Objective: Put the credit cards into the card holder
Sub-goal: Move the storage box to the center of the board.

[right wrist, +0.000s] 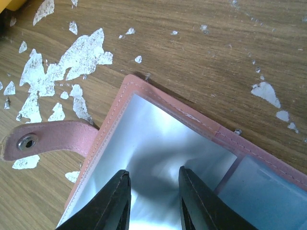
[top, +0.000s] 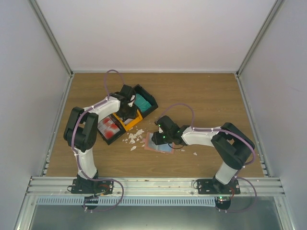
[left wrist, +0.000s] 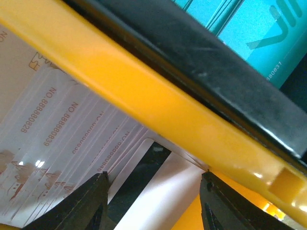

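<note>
The credit cards lie in a black-and-orange tray [top: 132, 122]: a white and red stack [top: 109, 127] on the left, teal ones [top: 142, 101] on the right. My left gripper [top: 127, 114] reaches down into this tray. In its wrist view the left gripper [left wrist: 154, 175] is open beside the orange divider [left wrist: 158, 100], and a white card with a black stripe [left wrist: 163, 191] lies between its fingers, next to fanned white numbered cards [left wrist: 53, 115]. The pink card holder [top: 160, 147] lies unfolded on the table. My right gripper [right wrist: 153, 171] stands open, tips pressing on the clear sleeve inside the pink rim [right wrist: 192, 116].
White worn patches [top: 134, 137] are scattered on the wood between the tray and the card holder. The holder's snap strap [right wrist: 53, 139] sticks out to the left. Teal cards [left wrist: 249, 28] show beyond the tray's black wall [left wrist: 216, 62].
</note>
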Tool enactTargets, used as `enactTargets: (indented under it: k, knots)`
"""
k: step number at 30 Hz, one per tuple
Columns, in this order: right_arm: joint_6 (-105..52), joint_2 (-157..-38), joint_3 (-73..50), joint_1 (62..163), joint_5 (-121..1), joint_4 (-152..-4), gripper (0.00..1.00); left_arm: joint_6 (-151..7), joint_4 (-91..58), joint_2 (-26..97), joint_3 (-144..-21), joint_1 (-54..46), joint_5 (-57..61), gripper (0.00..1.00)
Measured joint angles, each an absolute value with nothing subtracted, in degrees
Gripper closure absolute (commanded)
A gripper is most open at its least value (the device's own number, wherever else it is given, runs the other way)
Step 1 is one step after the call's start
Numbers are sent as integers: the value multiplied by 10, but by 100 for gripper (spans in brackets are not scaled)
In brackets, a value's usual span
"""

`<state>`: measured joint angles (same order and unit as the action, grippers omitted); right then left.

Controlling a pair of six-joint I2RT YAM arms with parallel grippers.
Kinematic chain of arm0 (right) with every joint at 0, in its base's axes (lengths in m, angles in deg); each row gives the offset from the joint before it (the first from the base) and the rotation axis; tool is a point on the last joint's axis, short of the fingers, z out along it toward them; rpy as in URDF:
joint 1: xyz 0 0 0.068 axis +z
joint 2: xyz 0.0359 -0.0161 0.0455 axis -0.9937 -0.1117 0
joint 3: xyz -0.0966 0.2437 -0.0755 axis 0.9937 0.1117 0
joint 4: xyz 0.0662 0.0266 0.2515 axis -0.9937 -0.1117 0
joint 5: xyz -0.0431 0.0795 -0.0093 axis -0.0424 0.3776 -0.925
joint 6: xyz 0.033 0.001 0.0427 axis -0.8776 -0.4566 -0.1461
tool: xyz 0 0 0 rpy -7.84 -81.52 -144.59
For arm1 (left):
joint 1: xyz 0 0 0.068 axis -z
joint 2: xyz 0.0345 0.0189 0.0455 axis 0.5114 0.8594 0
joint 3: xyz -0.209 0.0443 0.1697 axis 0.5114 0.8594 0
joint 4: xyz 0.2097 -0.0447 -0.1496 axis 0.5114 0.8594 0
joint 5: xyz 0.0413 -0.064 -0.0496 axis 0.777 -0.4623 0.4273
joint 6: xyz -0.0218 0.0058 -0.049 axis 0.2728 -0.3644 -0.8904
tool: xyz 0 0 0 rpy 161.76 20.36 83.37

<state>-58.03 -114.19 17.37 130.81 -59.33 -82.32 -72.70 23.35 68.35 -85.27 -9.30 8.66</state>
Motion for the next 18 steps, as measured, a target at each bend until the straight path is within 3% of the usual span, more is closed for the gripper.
enactTargets:
  k: [8,18]
  knots:
    - [-581,-1144,173,1308,-593,-817,70,-723,222,683,-844,-94,98,63]
    - [-582,-1144,174,1308,-593,-817,70,-729,227,665,-832,-94,49,65]
